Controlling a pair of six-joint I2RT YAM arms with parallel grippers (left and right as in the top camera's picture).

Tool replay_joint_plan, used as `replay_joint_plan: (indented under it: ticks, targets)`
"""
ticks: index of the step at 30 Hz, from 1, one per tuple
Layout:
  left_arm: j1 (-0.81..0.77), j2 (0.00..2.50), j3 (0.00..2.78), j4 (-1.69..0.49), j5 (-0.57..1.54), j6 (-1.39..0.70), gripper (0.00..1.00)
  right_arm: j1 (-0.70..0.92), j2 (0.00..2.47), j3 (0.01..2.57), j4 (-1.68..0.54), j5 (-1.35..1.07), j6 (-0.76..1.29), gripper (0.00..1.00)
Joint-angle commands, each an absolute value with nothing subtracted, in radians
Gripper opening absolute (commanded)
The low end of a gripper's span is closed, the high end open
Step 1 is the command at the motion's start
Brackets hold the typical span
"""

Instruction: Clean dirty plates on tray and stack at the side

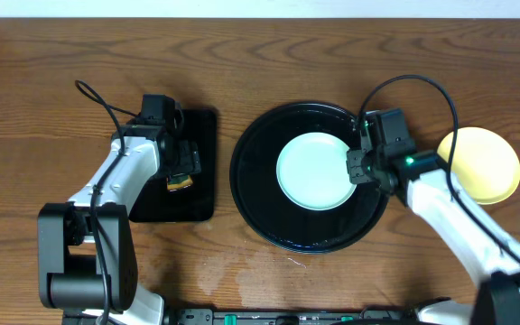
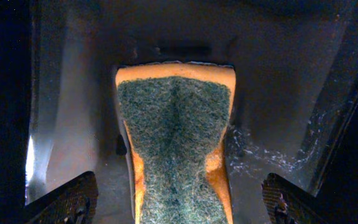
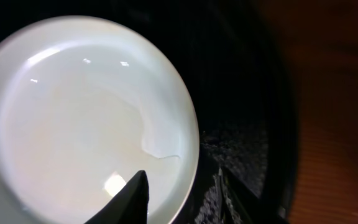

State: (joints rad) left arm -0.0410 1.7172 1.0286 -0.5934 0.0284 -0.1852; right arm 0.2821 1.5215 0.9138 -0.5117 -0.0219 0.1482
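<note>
Scrub step: green plate (image 1: 316, 170) waits on the tray (image 1: 253, 194).
Left gripper (image 1: 183, 167) gapes over the sponge (image 2: 176, 143) and must clamp it next; right gripper (image 1: 356, 167) sits at the rim, hold unclear, perhaps slack.

Left arm (image 1: 120, 176) and right arm (image 1: 450, 212) are showing white shells over black joints, left gripper (image 1: 181, 170) and right gripper (image 1: 356, 167) black, each arm trailing a looping black cable (image 1: 97, 97), green light (image 1: 410, 162) glowing.
</note>
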Motion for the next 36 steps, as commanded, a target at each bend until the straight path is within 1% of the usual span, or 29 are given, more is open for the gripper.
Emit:
replay_joint_plan:
  ticks: [1,2,5,9,10,11,12,13,17,20,24,28,32,36]
  targets:
    - [-0.041,1.719,1.021,-0.592,0.035,-0.18,0.86,0.221,1.605,0.919,-0.496,-0.208,0.153,0.31]
    - [-0.041,1.719,1.021,-0.592,0.035,-0.18,0.86,0.205,1.628,0.919,-0.492,-0.225,0.154,0.29]
    - [-0.041,1.719,1.021,-0.592,0.035,-0.18,0.86,0.168,1.684,0.919,-0.476,-0.232,0.171,0.29]
    - [-0.041,1.719,1.021,-0.592,0.034,-0.18,0.86,0.154,1.739,0.919,-0.437,-0.352,0.17,0.27]
    - [-0.041,1.719,1.021,-0.592,0.034,-0.18,0.86,0.156,1.753,0.919,-0.427,-0.377,0.17,0.24]
    - [-0.041,1.719,1.021,-0.592,0.034,-0.18,0.86,0.159,1.769,0.919,-0.42,-0.383,0.171,0.19]
    - [-0.041,1.719,1.021,-0.592,0.034,-0.18,0.86,0.162,1.784,0.919,-0.413,-0.382,0.171,0.11]
    - [-0.041,1.719,1.021,-0.592,0.034,-0.18,0.86,0.162,1.797,0.919,-0.408,-0.375,0.171,0.02]
    - [-0.041,1.719,1.021,-0.592,0.035,-0.18,0.86,0.154,1.819,0.919,-0.396,-0.363,0.183,0.01]
    - [-0.041,1.719,1.021,-0.592,0.034,-0.18,0.86,0.152,1.787,0.92,-0.376,-0.352,0.176,0.01]
    - [-0.041,1.719,1.021,-0.592,0.035,-0.18,0.86,0.153,1.703,0.92,-0.368,-0.302,0.169,0.01]
    - [-0.041,1.719,1.021,-0.592,0.034,-0.18,0.86,0.171,1.596,0.92,-0.371,-0.256,0.099,0.01]
    - [-0.041,1.719,1.021,-0.592,0.034,-0.18,0.86,0.216,1.493,0.92,-0.397,-0.11,0.095,0.01]
    - [-0.041,1.719,1.021,-0.592,0.035,-0.18,0.86,0.258,1.448,0.92,-0.43,-0.085,0.069,0.01]
